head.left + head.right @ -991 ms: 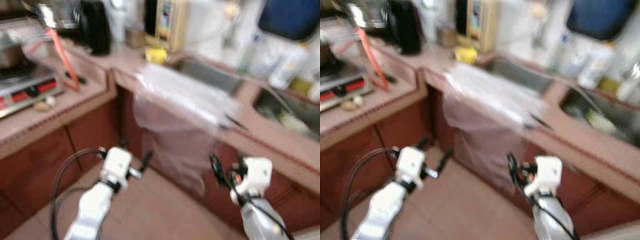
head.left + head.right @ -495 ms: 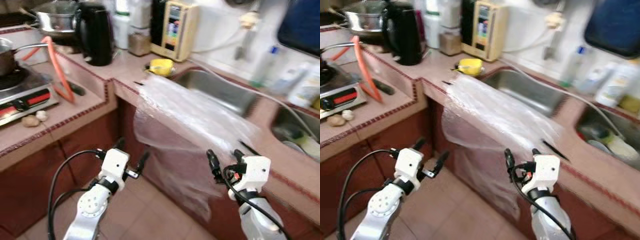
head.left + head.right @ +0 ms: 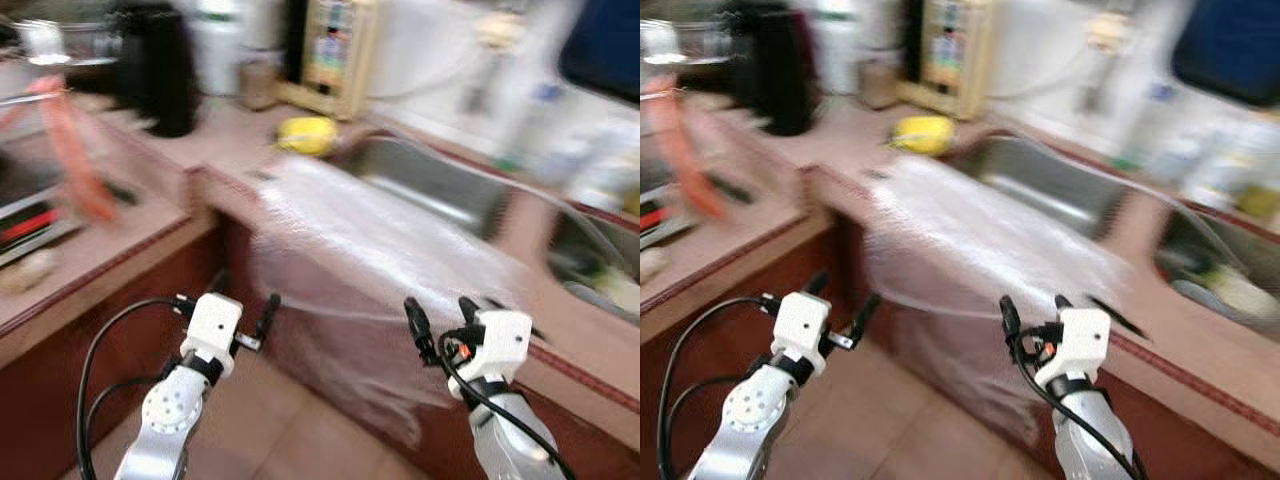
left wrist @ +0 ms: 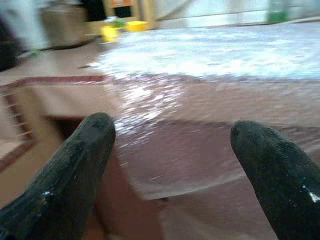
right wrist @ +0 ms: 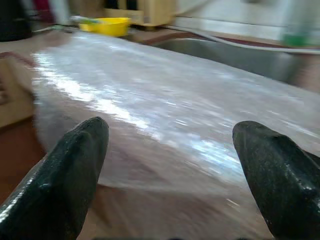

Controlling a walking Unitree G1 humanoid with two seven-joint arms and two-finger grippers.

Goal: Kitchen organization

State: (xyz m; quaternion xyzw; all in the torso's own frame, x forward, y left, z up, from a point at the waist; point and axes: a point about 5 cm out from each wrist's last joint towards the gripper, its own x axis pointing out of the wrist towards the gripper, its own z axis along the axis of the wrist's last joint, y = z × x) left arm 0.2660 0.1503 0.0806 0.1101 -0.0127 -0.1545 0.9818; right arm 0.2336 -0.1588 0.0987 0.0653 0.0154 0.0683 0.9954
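Plastic sheet (image 3: 380, 240) before spread, empty end effectors

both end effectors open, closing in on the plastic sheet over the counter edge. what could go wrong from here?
1. The plastic sheet is thin and hangs loose off the counter; either open end effector, left or right, may snag or tear it.
2. The head views are blurred, so the sheet's edge may be misjudged.
3. Pulling the sheet might drag the yellow item beside it toward the sink.
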